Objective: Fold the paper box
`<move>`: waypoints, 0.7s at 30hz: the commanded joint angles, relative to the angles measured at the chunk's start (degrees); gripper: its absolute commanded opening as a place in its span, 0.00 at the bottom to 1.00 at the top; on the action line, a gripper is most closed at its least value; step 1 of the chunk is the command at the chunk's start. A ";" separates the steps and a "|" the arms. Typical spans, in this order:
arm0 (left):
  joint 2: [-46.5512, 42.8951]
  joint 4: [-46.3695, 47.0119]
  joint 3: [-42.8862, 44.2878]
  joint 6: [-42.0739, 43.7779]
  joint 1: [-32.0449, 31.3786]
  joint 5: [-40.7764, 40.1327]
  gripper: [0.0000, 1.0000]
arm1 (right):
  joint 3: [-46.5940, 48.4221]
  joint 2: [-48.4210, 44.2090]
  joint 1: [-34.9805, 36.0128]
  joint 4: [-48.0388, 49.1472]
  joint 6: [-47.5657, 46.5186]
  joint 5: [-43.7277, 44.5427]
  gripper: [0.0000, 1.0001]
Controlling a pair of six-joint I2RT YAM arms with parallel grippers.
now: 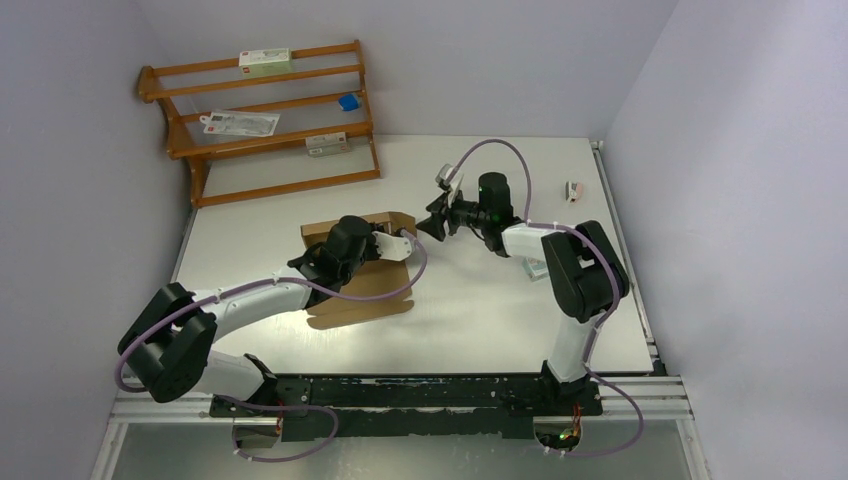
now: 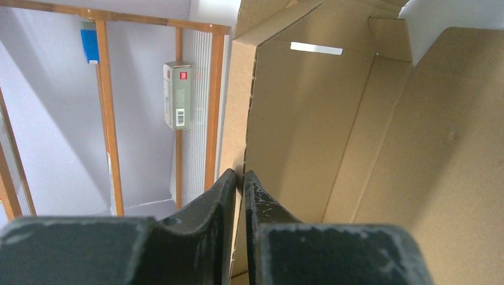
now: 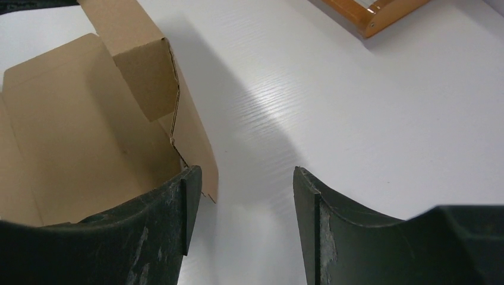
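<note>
The paper box is a brown cardboard sheet lying mid-table, its far walls and flaps raised. My left gripper reaches over its left part. In the left wrist view the left gripper is shut on the thin edge of an upright wall of the box, with one finger on either side. My right gripper hovers just off the box's right end. It stands open over bare table. Its left finger is beside the box's corner flap, and nothing lies between the fingers.
A wooden shelf rack stands at the back left with small white cartons and a blue item. It shows behind the box in the left wrist view. A small object lies near the right wall.
</note>
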 commanded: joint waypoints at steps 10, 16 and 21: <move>0.18 -0.18 0.60 0.80 0.02 2.06 0.09 | 1.09 0.55 -0.51 -1.83 -3.46 -7.59 0.61; -0.31 -0.70 0.47 0.85 -0.26 2.62 0.06 | 0.29 -1.32 -2.25 -0.31 -2.58 -0.92 0.61; -0.32 -1.48 0.69 0.90 -0.46 2.53 0.05 | 0.96 0.91 -1.58 3.64 -0.71 -1.24 0.57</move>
